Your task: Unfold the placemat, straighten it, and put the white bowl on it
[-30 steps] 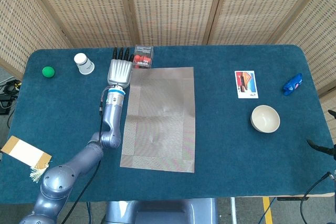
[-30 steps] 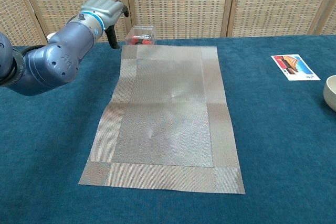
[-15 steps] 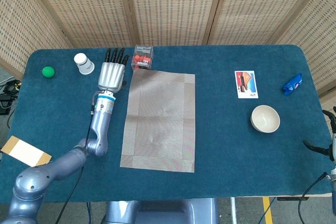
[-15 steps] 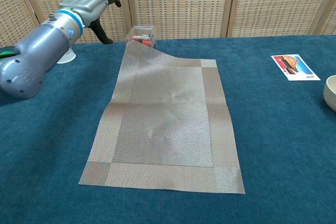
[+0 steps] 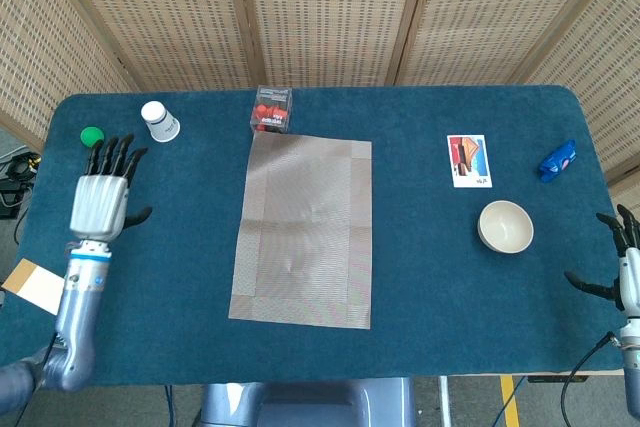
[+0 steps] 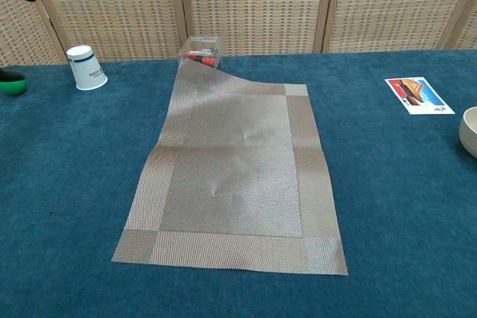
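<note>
The grey woven placemat lies unfolded in the middle of the blue table, long side running front to back. In the chest view its far left corner rides up against a clear box. The white bowl stands upright on the cloth to the mat's right, only its edge showing in the chest view. My left hand hovers far left of the mat, fingers spread, holding nothing. My right hand shows at the right edge, near the bowl, fingers apart and empty.
A white paper cup and a green ball sit at the back left. The clear box holds red items. A picture card and a blue object lie at the back right. A cardboard tag lies front left.
My left hand has let go of the mat's far left corner and pulled away left and towards the front. That corner now leans on the clear box. My right hand has come further into view.
</note>
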Robot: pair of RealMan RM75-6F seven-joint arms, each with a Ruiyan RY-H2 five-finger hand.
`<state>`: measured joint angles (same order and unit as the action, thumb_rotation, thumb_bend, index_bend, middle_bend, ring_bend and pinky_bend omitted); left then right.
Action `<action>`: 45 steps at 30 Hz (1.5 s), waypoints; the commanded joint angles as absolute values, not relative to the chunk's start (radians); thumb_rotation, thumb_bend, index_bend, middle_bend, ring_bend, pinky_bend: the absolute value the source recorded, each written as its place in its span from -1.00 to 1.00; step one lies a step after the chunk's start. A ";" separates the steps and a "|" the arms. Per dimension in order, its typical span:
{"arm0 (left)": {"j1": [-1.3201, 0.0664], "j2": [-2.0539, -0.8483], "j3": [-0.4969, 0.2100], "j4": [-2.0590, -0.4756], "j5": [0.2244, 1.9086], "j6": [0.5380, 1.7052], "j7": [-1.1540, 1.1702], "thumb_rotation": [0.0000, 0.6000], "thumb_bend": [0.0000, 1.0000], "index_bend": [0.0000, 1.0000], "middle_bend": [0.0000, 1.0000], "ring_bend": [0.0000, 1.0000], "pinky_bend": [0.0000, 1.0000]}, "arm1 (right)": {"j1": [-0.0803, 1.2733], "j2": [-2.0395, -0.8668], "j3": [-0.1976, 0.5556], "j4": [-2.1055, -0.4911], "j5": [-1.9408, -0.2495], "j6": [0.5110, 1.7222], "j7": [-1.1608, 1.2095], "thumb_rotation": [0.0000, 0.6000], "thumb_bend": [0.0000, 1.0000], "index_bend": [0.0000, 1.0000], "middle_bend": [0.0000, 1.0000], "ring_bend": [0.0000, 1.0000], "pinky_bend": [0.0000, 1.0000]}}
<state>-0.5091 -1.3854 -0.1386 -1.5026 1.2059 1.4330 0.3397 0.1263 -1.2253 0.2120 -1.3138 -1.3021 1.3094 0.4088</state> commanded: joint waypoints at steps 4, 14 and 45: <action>-0.341 -1.302 -0.027 -1.613 1.294 1.588 0.306 1.00 -0.79 -0.75 -1.00 -1.00 -1.00 | 0.119 -1.211 0.198 -1.343 -1.339 1.338 0.411 1.00 -0.83 -0.62 -1.00 -1.00 -1.00; -0.125 -1.260 0.120 -1.635 1.388 1.723 0.267 1.00 -0.80 -0.81 -1.00 -1.00 -1.00 | 0.118 -1.202 0.130 -1.365 -1.516 1.436 0.408 1.00 -0.91 -0.59 -1.00 -1.00 -1.00; -0.026 -1.257 0.039 -1.576 1.456 1.695 0.192 1.00 -0.80 -0.82 -1.00 -1.00 -1.00 | 0.333 -1.462 0.017 -1.603 -1.730 1.217 -0.008 1.00 -0.92 -0.47 -0.94 -1.00 -1.00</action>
